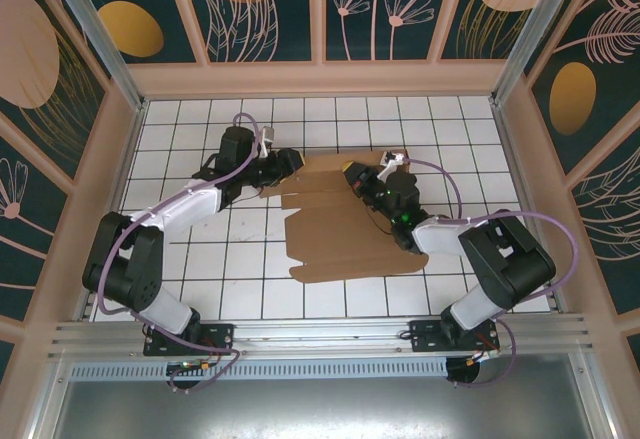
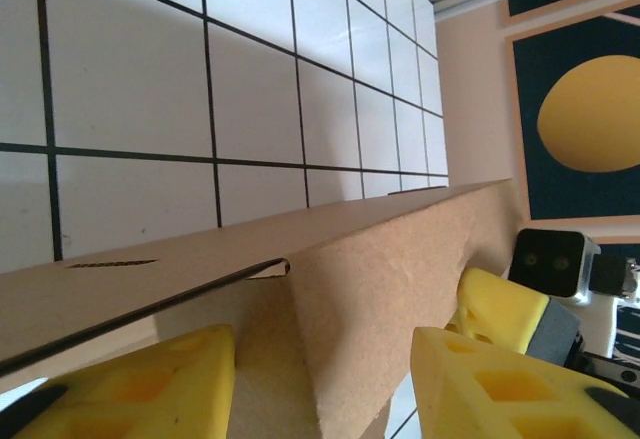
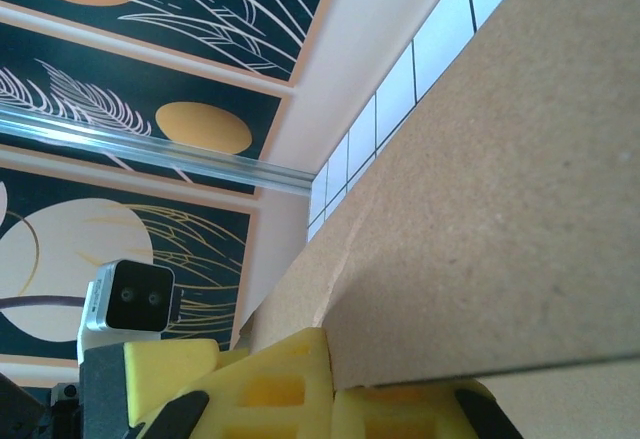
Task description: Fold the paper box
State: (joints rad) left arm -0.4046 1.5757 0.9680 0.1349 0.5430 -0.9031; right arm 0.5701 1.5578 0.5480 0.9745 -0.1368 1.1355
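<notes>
The paper box (image 1: 345, 234), a plain brown corrugated cardboard sheet die-cut with flaps and slots, lies mostly flat. Its far strip runs between the two claws, and the rest spreads from them toward the arm bases.

The left claw (image 1: 287, 164), black with yellow foam-padded fingers (image 2: 150, 384), stands at the strip's left end. Its jaws are apart and straddle a raised, creased flap. The cardboard fills most of the gap, but I cannot tell whether the pads press on it.

The right claw (image 1: 358, 181), of the same build, sits at the strip's other end with its jaws together. In its wrist view a cardboard panel rises directly from the fingers (image 3: 290, 379). Whether they pinch its edge or only prop it up is not clear.

A thin slot (image 2: 110, 262) is cut in the flap just above the left claw's left finger. Under everything lies the white tiled table (image 1: 200, 249) with its black grid lines.

The sheet should handle as light and springy. It looks stiff across each panel and willing to bend only along the scored creases (a raised flap will likely want to fall back if let go). The bare paper face looks smooth, though the foam pads should hold it. Squeezing hard risks crushing the fluting.

The best hold is probably on a flap's free edge, close to the crease and clear of the slot. The other claw can then pin the neighbouring panel so that the whole sheet does not slide on the smooth tiles.
</notes>
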